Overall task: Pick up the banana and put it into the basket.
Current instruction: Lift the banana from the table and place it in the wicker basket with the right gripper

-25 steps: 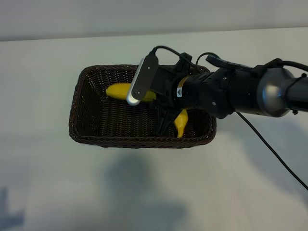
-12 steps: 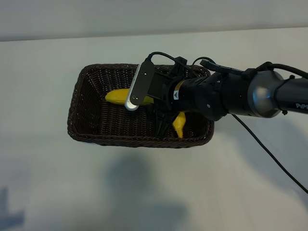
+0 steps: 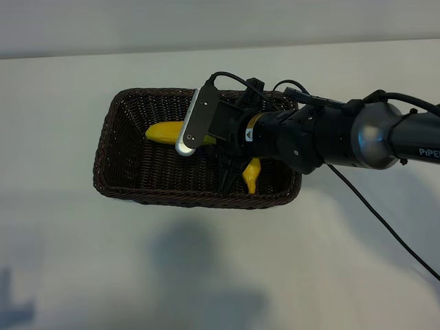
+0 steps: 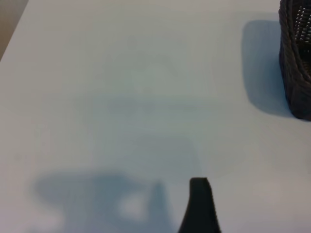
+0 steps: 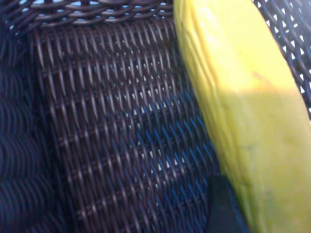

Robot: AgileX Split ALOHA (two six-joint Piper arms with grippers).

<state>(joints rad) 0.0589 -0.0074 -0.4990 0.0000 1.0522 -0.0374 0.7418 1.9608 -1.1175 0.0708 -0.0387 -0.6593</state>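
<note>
Banana: the banana (image 3: 167,131) is inside the basket (image 3: 110,158), held low over the woven floor, one end toward the basket's far-left corner and the other end showing near its near-right corner. In the right wrist view the banana (image 5: 243,111) is just over the weave; I cannot tell if it touches the floor.
Right gripper: the right gripper (image 3: 230,161) reaches into the basket from the right side, and its jaws are clamped on the middle of the banana. The wrist camera and the arm body hide the contact itself in the exterior view.
Step in hand: I judge this is the placing step, almost at its end. The fruit is within the walls, so only the release remains.
Next move: I think I need to part the jaws fully, let the banana settle on the floor, then lift the arm straight up before I pull it back.
Left gripper: the left gripper (image 4: 199,206) is parked over the bare table, well apart from the basket's left wall; only one dark fingertip shows, and its jaws are apart with nothing between them.
Around: a white table (image 3: 62,261) carries the basket, and a black cable (image 3: 385,227) trails from the right arm over the table's right side.
In the way: the basket's right and far walls are close to the wrist; a sideways exit could catch the rim and drag the basket. The cable could also brush the rim.
</note>
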